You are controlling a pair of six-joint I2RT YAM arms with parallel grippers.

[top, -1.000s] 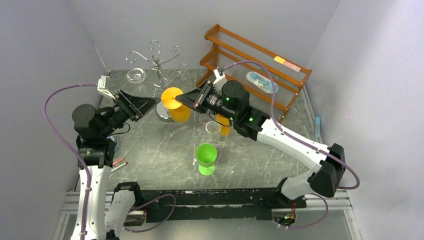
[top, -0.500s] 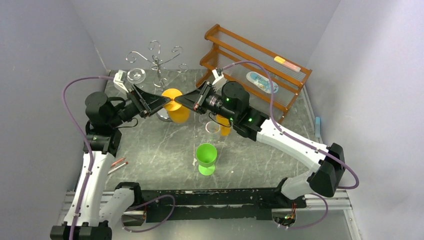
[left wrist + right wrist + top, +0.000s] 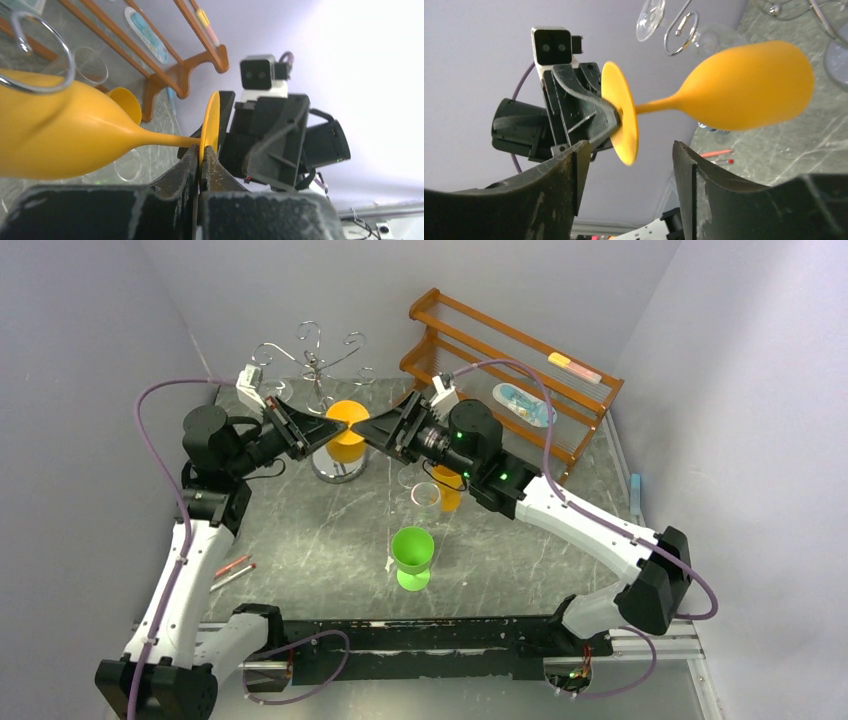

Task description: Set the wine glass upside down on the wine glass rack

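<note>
1. The orange plastic wine glass is held off the surface, over the round mirrored base of the rack. It is between the two arms and slightly left of centre in the top view.
2. Axis: both wrist views show the bowl pointing towards the surface and the foot disc away from it. The glass is judged to be roughly inverted already.
3. The left gripper is pressed together on the rim of the foot disc and is the only thing carrying the glass.
4. The right gripper is spread wide. The foot disc sits just ahead of its gap and appears to be apart from both fingers.
5. The shiny silver wire wine glass rack has its pole and scroll arms just beyond the glass, away from the arm bases. The left arm is nearer.
6. One scroll loop crosses in front of the bowl in the left wrist view. Contact cannot be determined.
7. The coming move is judged to turn on threading the stem into a scroll arm so that the foot rests above the wire.
8. The grey marbled surface also carries a green plastic goblet and a clear tumbler, both well apart from the rack.
9. A brown wooden two-tier shelf stands to the right of the rack.
</note>
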